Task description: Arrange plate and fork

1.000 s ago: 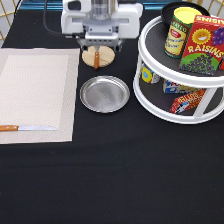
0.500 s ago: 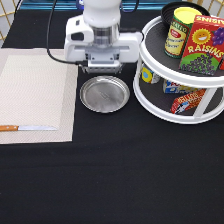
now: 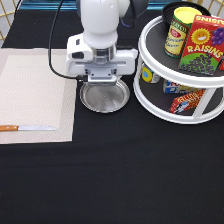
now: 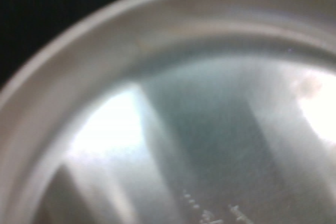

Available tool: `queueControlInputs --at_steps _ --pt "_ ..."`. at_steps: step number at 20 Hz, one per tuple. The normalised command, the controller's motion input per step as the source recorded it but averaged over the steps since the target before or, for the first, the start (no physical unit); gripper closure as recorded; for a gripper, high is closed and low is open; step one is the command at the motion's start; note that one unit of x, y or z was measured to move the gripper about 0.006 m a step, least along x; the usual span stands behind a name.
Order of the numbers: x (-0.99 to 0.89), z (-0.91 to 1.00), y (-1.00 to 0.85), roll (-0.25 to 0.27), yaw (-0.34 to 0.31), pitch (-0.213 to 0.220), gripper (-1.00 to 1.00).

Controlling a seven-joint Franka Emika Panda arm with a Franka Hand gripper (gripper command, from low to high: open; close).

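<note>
The plate is a round shiny silver dish on the black cloth, just right of the placemat in the exterior view. My gripper hangs low over the plate's far rim, and the white hand hides that edge. Whether it touches the rim cannot be told. Up close, the wrist view is filled by the plate, with its raised rim curving past a strip of black cloth. The fork is out of view.
A beige placemat lies at the exterior view's left with a wooden-handled knife near its bottom edge. A white two-tier turntable at the right carries cans, a raisins box and packets.
The arm has come toward the exterior view's bottom and dropped lower, from over the wooden disc to the plate's far rim. The disc is now hidden behind the hand.
</note>
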Motion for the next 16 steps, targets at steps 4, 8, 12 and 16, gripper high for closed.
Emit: queueControlInputs --at_steps 4,8,12,16 --pt "0.32 -0.18 -0.12 0.100 0.018 0.092 -1.00" --pt "0.42 -0.07 -0.06 0.089 0.026 0.100 -1.00" --pt "0.51 -0.02 -0.11 0.099 0.042 0.099 -1.00" --pt "0.43 -0.05 -0.28 0.128 0.038 0.102 -1.00"
